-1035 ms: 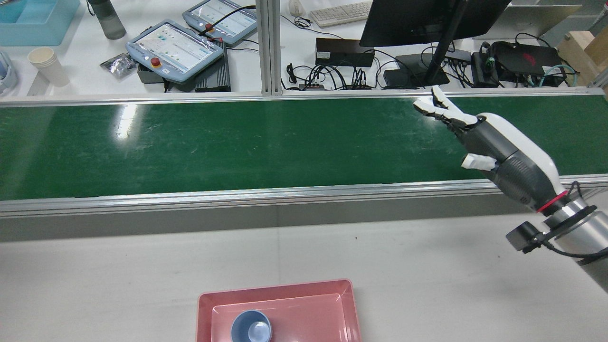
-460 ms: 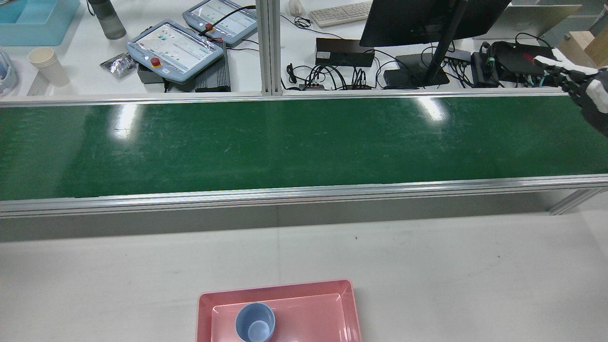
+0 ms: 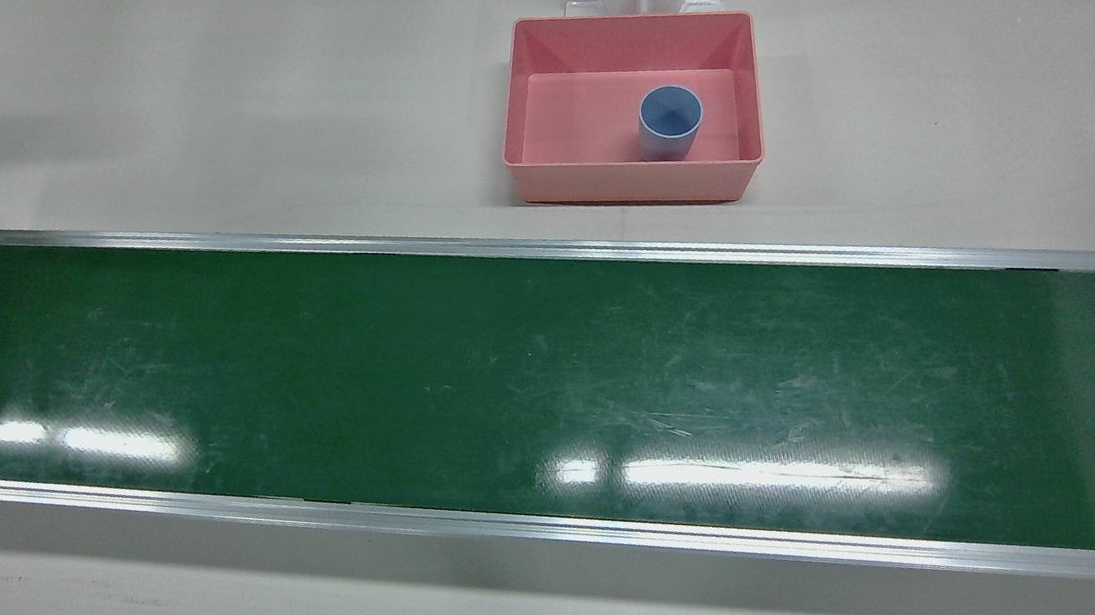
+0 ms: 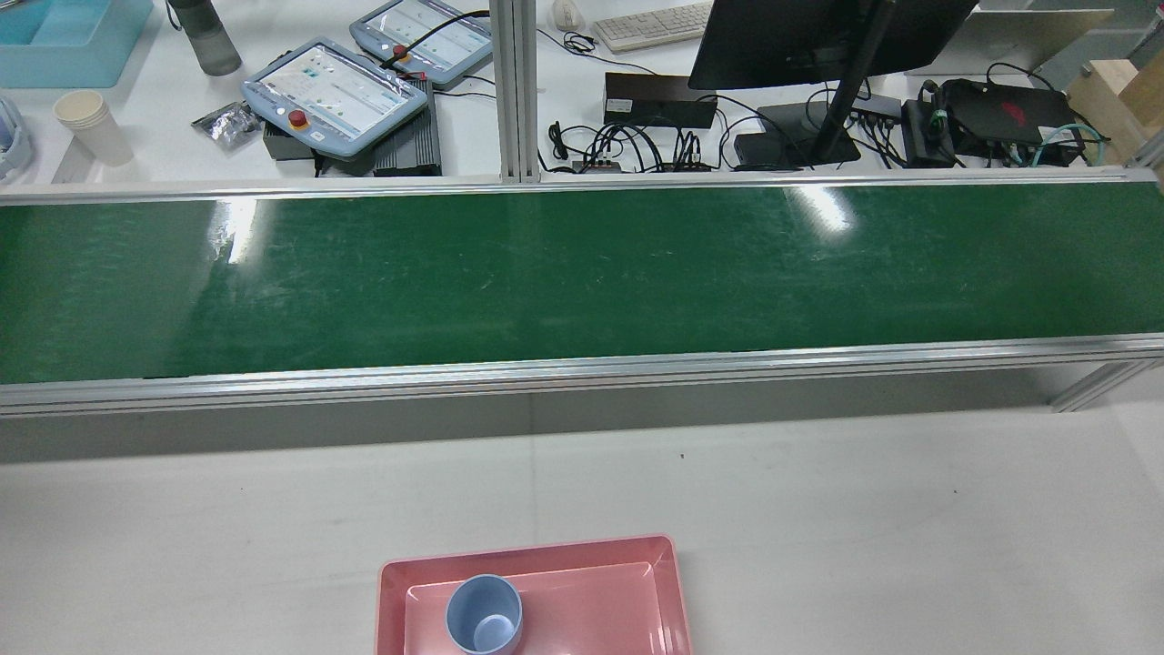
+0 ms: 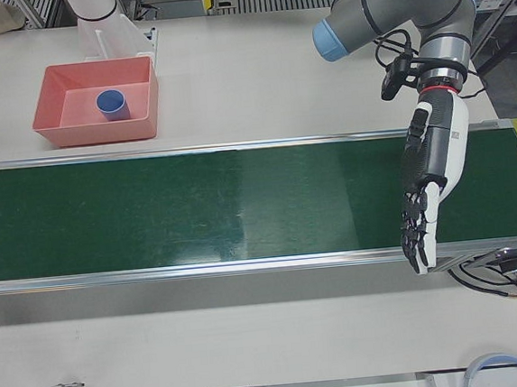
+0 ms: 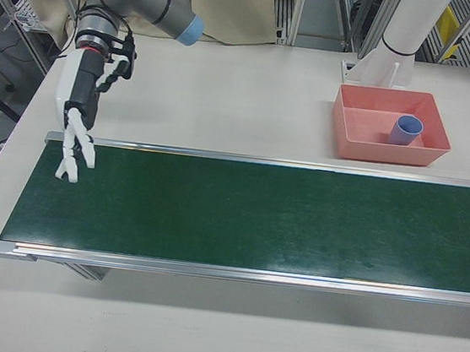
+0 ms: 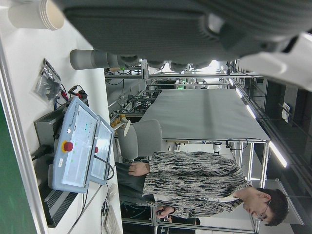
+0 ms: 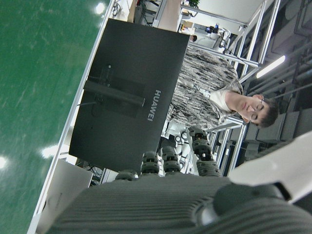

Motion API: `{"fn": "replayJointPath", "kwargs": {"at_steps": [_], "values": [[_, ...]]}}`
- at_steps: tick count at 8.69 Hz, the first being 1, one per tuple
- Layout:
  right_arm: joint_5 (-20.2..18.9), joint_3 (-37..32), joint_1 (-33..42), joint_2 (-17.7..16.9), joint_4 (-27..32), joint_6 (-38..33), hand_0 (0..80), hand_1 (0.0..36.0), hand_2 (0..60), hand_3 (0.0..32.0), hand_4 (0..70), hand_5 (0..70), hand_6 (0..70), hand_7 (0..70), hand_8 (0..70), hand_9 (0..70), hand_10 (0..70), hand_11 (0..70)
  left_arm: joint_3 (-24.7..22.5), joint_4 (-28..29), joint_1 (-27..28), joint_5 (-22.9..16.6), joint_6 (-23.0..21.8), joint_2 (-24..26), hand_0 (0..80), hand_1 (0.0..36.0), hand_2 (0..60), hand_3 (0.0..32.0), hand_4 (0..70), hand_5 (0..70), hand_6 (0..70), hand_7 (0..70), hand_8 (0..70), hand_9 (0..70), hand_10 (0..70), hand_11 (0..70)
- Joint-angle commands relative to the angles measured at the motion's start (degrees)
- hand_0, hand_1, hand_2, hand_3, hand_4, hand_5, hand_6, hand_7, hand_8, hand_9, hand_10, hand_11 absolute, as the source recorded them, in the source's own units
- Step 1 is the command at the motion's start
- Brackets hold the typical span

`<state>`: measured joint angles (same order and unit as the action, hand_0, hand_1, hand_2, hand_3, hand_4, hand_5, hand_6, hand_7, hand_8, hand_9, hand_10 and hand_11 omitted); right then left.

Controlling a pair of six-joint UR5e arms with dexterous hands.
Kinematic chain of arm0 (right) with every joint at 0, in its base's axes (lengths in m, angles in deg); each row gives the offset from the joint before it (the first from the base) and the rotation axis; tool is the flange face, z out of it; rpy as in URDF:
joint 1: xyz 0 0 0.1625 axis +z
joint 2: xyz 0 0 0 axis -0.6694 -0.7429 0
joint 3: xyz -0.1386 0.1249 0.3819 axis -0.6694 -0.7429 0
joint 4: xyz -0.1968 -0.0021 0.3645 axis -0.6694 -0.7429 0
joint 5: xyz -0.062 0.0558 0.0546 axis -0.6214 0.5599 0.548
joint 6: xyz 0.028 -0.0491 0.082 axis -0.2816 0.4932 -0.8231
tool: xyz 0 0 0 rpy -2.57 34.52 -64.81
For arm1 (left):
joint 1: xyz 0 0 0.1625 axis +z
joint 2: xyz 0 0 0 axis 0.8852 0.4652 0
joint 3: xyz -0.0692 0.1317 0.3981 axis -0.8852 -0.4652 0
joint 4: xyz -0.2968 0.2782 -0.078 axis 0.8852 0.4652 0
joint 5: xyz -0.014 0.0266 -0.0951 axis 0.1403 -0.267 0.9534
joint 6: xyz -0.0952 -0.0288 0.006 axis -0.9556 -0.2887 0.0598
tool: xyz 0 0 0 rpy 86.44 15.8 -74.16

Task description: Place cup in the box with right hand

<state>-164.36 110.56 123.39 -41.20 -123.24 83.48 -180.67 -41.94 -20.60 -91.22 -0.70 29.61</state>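
Note:
A blue cup (image 3: pixel 670 121) stands upright inside the pink box (image 3: pixel 634 179) on the white table; it also shows in the rear view (image 4: pixel 484 614), the left-front view (image 5: pixel 111 104) and the right-front view (image 6: pixel 407 129). My right hand (image 6: pixel 75 128) is open and empty, fingers pointing down over the far end of the green belt, well away from the box. My left hand (image 5: pixel 428 188) is open and empty, hanging over the belt's other end.
The green conveyor belt (image 3: pixel 555 387) runs across the station between the white table (image 3: pixel 187 111) and the operators' side. Beyond it stand a monitor (image 4: pixel 818 36), teach pendants (image 4: pixel 336 91) and cables. A person stands behind the station.
My right hand has moved out of the rear view to the right. The blue cup has settled upright in the pink box.

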Motion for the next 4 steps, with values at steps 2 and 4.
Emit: {"fn": "replayJointPath", "kwargs": {"at_steps": [2, 4], "values": [[-1.44, -0.99, 3.26, -0.65, 2.10, -0.98, 20.1, 0.5, 0.0, 0.0, 0.2, 0.5, 4.4, 17.4, 4.5, 11.2, 0.0, 0.0, 0.03, 0.00, 0.00, 0.00, 0.00, -0.06, 0.0, 0.0, 0.0, 0.0, 0.0, 0.0, 0.0, 0.0, 0.0, 0.0, 0.0, 0.0], [-1.44, -0.99, 4.05, -0.91, 2.10, -1.33, 22.6, 1.1, 0.0, 0.0, 0.0, 0.8, 4.2, 16.0, 4.6, 10.7, 0.0, 0.0, -0.06, 0.00, 0.00, 0.00, 0.00, -0.06, 0.0, 0.0, 0.0, 0.0, 0.0, 0.0, 0.0, 0.0, 0.0, 0.0, 0.0, 0.0]]}}
